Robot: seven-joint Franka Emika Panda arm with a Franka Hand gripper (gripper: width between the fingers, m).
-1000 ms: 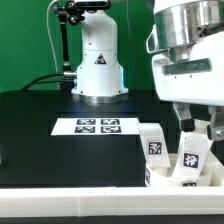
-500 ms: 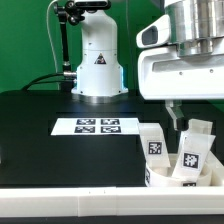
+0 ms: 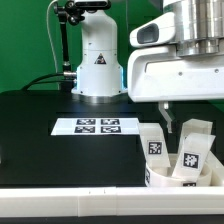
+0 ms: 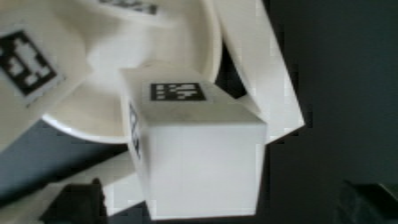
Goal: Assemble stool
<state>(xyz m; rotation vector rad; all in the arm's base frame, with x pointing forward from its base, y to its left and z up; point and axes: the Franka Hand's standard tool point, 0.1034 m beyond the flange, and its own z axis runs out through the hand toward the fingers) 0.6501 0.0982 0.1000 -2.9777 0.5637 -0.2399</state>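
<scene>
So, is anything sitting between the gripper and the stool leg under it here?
Nothing visible does. The gripper hangs just above the white legs, and in the wrist view the block leg lies unobstructed beneath the camera.

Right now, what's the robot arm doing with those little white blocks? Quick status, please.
Gripper above the white blocks, holding nothing; open. Tagged leg propped up beside another leg, near the white rail. Nothing blocking.
</scene>
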